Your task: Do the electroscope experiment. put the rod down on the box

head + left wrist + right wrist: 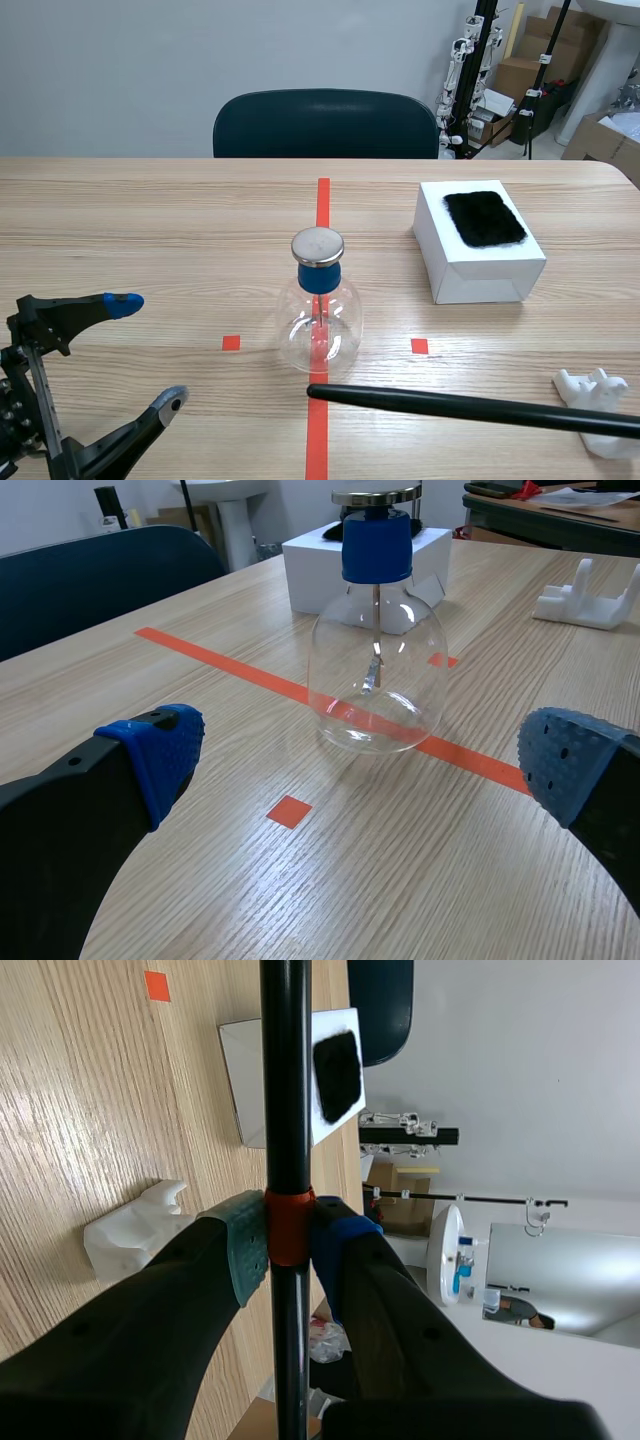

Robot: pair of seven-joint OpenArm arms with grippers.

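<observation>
Wide-open left claw (pixel 148 352) low over the near left of the table (pixel 120 220), blue pads (pixel 160 755) far apart, gripping no object. Ahead of it, seen past its fingers: the electroscope flask (pixel 320 315), upright and well clear of both pads.

Next rightward, at the table's middle, an orange-red tape line (pixel 323 200) running away from the robot, with that clear round flask standing on it. Blue stopper (pixel 319 277) in the neck, flat metal disc (pixel 317 245) on top, thin stem hanging inside the glass. Beyond the table's far edge, a dark chair (pixel 325 125).

Just nearer than the flask, the tip of the rod (pixel 470 407): long, black, roughly level, stretching from beside the tape line off to the right edge. Not on the box; well apart from it, on the near side. Impossible to tell whether touching the tabletop or just above it.

Farther back and right, the white box (pixel 480 265), resting on the table, a black fur patch (pixel 485 218) lying on its top face. At the near right, a small white holder (pixel 595 400) on the table, partly crossed by the rod.

Last, the right claw (pixel 290 1245), seen only in its own wrist view: clamped on the rod at an orange-red band (pixel 290 1222), one pad pressed to each side.
</observation>
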